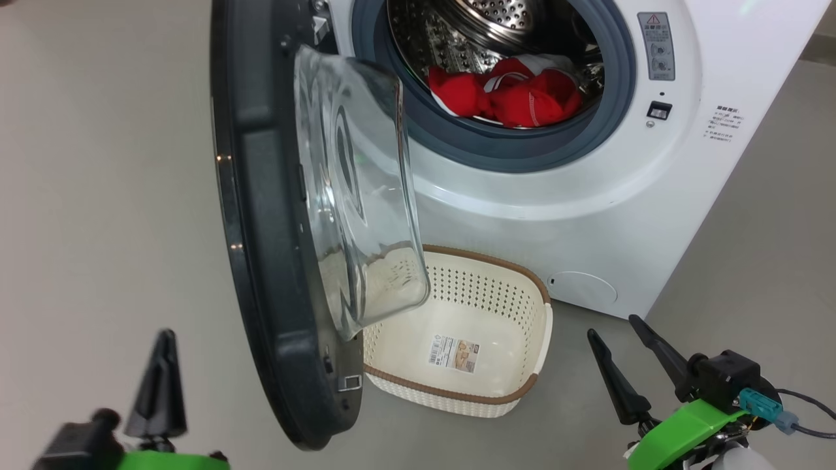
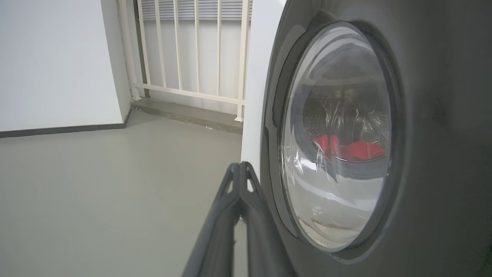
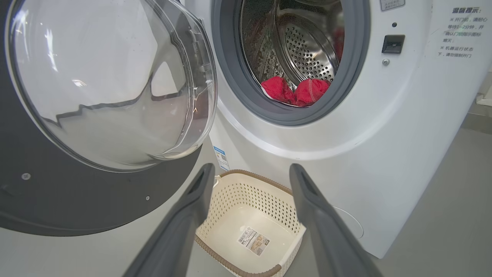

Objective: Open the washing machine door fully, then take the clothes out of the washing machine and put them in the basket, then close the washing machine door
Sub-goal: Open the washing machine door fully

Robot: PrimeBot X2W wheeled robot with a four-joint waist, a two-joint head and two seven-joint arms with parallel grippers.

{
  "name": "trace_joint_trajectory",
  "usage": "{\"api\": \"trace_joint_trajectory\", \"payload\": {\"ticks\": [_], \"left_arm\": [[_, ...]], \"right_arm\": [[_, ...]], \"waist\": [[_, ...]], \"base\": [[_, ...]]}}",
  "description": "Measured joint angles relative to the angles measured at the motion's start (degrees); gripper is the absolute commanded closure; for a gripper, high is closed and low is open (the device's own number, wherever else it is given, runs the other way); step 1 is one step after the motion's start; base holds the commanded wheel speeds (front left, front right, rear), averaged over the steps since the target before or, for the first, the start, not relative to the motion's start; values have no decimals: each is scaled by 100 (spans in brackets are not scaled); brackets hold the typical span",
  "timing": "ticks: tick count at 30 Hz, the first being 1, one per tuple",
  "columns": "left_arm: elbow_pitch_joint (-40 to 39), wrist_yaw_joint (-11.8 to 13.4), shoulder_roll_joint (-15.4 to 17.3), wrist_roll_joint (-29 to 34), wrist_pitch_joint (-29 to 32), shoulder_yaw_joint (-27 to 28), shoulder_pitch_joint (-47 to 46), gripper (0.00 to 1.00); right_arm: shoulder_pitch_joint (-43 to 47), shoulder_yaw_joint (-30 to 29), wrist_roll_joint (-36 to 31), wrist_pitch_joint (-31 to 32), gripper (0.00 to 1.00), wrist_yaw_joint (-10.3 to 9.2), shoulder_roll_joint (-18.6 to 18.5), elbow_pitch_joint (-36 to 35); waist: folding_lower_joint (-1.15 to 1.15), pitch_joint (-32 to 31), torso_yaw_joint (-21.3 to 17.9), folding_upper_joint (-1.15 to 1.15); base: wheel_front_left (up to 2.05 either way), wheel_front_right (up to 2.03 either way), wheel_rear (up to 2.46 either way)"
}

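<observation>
The left tool (image 2: 240, 169), fingers pressed together, sits just beside the outer face of the washing machine door (image 1: 261, 228), which stands swung open. The basket (image 1: 486, 294) rests on the floor (image 1: 98, 196) before the washing machine (image 1: 588, 215); the clothes (image 1: 516, 94) lie in its drum (image 1: 496, 19). The right tool (image 1: 612, 326) is spread near the basket, holding nothing

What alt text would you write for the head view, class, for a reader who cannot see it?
A white washing machine stands with its door swung open, red clothes lying in the drum. A cream basket sits on the floor below the opening. The left end effector, shut, and right end effector, open, hover at the bottom corners.
</observation>
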Motion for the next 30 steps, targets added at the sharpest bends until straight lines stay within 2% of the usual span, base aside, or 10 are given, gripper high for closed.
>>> {"api": "trace_joint_trajectory", "payload": {"ticks": [7,11,17,20,24,27,30], "left_arm": [[-1207,81,4,-140,-8,225,-24,100],[-2047,182,8,-138,-9,-26,-24,100],[-2732,208,11,-78,-27,-636,-22,100],[-2934,181,21,32,-32,-980,-18,100],[-2983,-31,34,131,-33,-1618,62,100],[-2806,-175,36,132,-32,-2154,175,100],[-2635,-205,41,36,-32,-2376,238,100]], "right_arm": [[144,-96,-31,0,0,0,43,-25],[198,-158,-45,0,0,0,49,-47],[198,-252,-90,0,0,0,49,-67],[198,-250,-90,0,0,0,51,-73],[198,-248,-90,0,0,0,51,-82],[197,-242,-90,0,0,0,51,-86],[197,-230,-90,0,0,0,49,-85]], "waist": [[0,-102,12,0],[0,-108,19,0],[0,-86,23,0],[0,-80,15,0],[0,-68,5,0],[0,-47,7,0],[0,-35,5,0]], "base": [[0,0,0],[0,0,0],[0,0,0],[0,0,0],[0,0,0],[0,0,0],[0,0,0]]}}
